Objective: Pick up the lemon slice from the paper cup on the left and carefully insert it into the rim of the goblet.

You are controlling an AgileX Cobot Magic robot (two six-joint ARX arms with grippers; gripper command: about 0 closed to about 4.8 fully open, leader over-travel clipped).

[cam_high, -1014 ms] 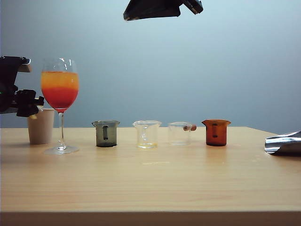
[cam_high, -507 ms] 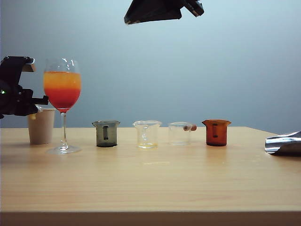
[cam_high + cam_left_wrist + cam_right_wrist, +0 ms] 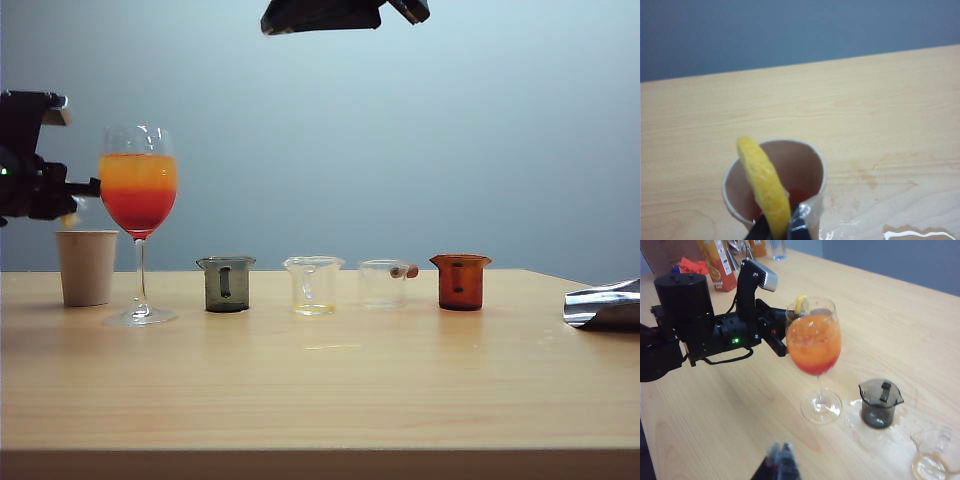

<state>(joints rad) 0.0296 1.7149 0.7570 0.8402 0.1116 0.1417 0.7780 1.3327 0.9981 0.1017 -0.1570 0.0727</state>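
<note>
My left gripper hangs just above the paper cup at the table's far left, shut on the lemon slice. In the left wrist view the yellow lemon slice stands on edge between the fingertips of that gripper, over the open paper cup. The goblet, holding an orange-over-red drink, stands right beside the cup. From the right wrist view the goblet is ahead, with the lemon slice behind its rim. My right gripper is shut and empty, short of the goblet.
Right of the goblet stand a grey jug, two clear beakers and an amber jug. A shiny silver object lies at the right edge. A dark shape hangs overhead. Spilled liquid wets the table near the cup.
The left gripper has closed on the lemon slice and lifted it out of the paper cup. The goblet has shifted slightly to the right. The jugs have not moved.
</note>
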